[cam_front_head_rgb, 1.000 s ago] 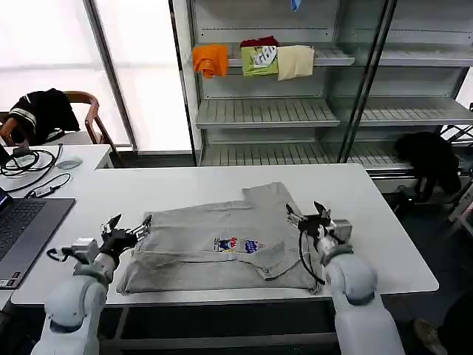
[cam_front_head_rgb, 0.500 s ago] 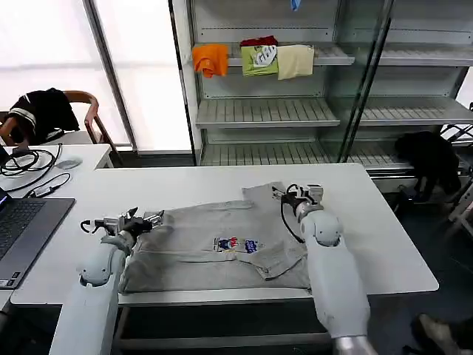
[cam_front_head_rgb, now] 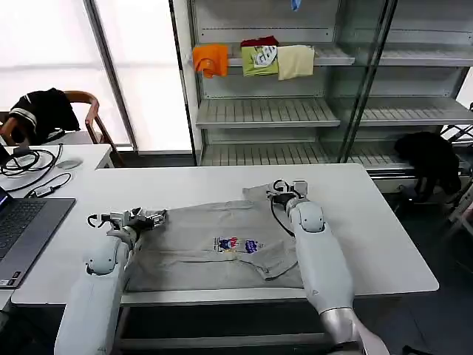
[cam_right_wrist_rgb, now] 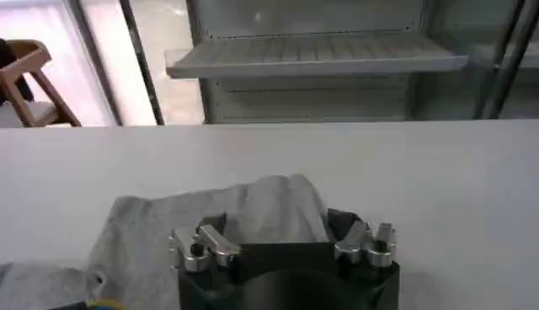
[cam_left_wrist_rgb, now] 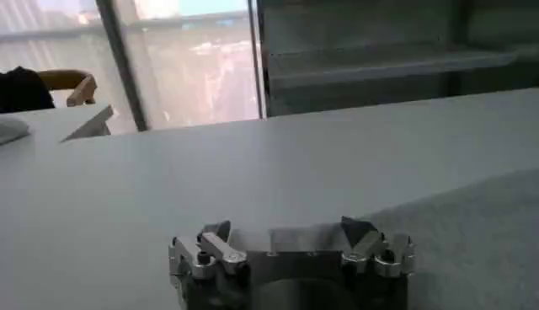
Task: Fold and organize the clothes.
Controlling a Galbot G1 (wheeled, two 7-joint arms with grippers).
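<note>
A: Both arms have reached forward since a second ago; the right gripper [cam_front_head_rgb: 284, 188] has gone from the near right hem up to the far sleeve, the left gripper [cam_front_head_rgb: 145, 217] to the left edge.

B: And the light grey short-sleeved cotton shirt with the small multicolour chest print [cam_front_head_rgb: 222, 240]?

A: Flat on the white table [cam_front_head_rgb: 369, 222], near the front edge. Both jaws look spread, gripping nothing.

B: It's probably soft, light and floppy. I'd pinch the sleeve edge and the side hem, since one layer will sag.
</note>
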